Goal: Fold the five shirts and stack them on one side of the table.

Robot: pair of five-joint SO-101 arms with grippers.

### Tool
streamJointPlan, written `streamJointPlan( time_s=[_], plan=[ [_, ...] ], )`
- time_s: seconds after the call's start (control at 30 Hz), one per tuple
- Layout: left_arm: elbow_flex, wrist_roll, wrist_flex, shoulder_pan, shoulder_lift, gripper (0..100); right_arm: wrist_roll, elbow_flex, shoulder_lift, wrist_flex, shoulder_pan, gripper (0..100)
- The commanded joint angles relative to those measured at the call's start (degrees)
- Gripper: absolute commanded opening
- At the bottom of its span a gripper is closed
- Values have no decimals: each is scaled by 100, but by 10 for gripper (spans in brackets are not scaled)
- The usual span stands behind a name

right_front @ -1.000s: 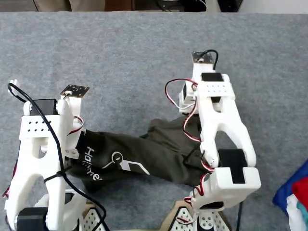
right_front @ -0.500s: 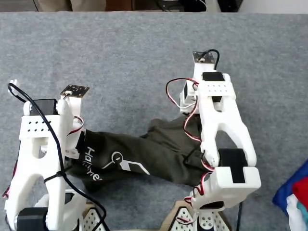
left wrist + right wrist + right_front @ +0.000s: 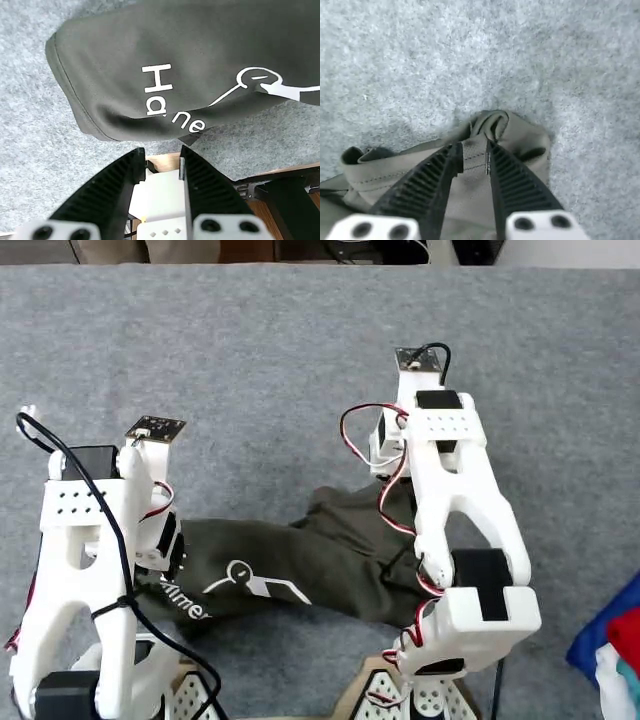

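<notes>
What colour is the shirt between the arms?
The shirt is dark olive with white print; left wrist view shows it best.

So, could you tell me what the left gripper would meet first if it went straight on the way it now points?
Most likely the dark shirt: its folded edge lies just ahead of the left gripper, whose fingers are open, though depth is unclear.

Shirt [image 3: 300, 570] on table [image 3: 250, 340]; pile [image 3: 612, 648] far right
</notes>
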Motion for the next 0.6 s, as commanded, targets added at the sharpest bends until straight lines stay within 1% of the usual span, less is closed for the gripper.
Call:
streamJointPlan(
  time_s=[0.0, 0.27, 0.57],
  plan=[
    [-9, -26, -35, -44, -92, 125, 62, 22, 57, 18, -75, 90],
    [-9, -26, -35, -44, -92, 124, 62, -40, 743, -132, -75, 90],
    [-9, -26, -35, -44, -92, 124, 123, -154, 866, -97, -75, 91]
  ],
)
